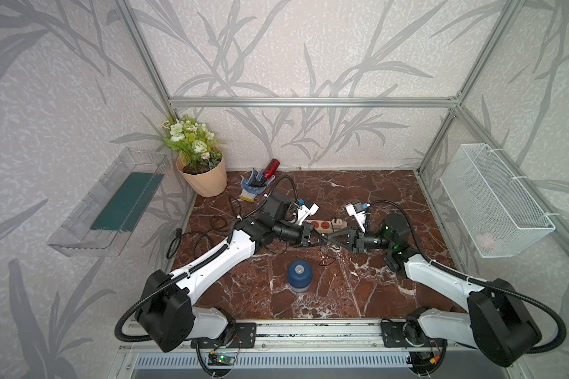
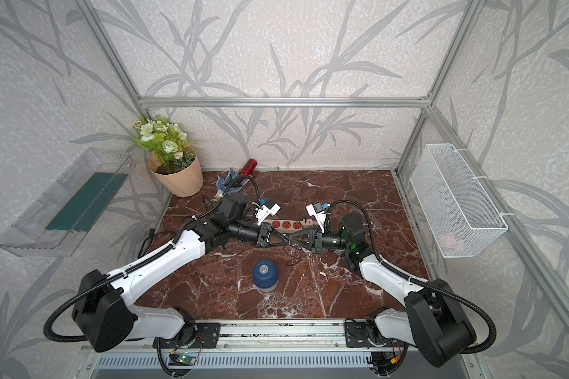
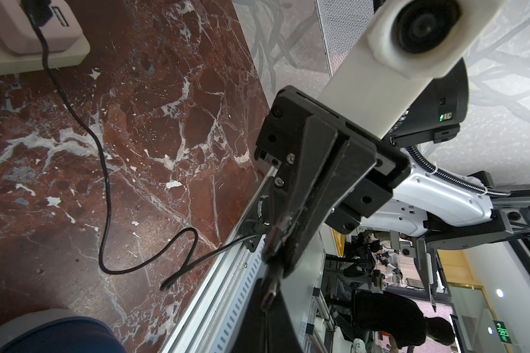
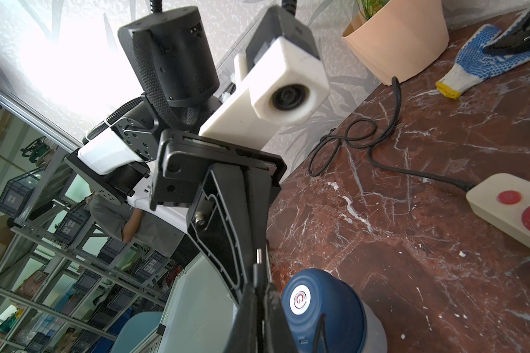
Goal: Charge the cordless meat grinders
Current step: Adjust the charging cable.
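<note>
The cordless meat grinder [image 1: 299,275] [image 2: 265,275], with a dark blue dome, a silver centre button and a clear bowl base, stands upright at the table's front centre. It also shows close below the jaws in the right wrist view [image 4: 325,305]. Behind it my two grippers meet tip to tip above the table. My right gripper [image 1: 333,240] [image 4: 259,290] is shut on the black plug of a thin charging cable [image 3: 104,183]. My left gripper [image 1: 325,240] [image 3: 268,302] has its jaws closed together on the plug's metal tip. The cable runs to a pink adapter [image 3: 34,27] in the power strip [image 1: 326,225].
A potted flower [image 1: 204,177], a blue-dotted glove [image 1: 250,188] and a red cylinder [image 1: 270,169] sit at the back left. The strip's black cord [image 1: 191,236] loops along the left edge. A clear tray [image 1: 109,203] hangs on the left wall and a wire basket [image 1: 493,200] on the right wall.
</note>
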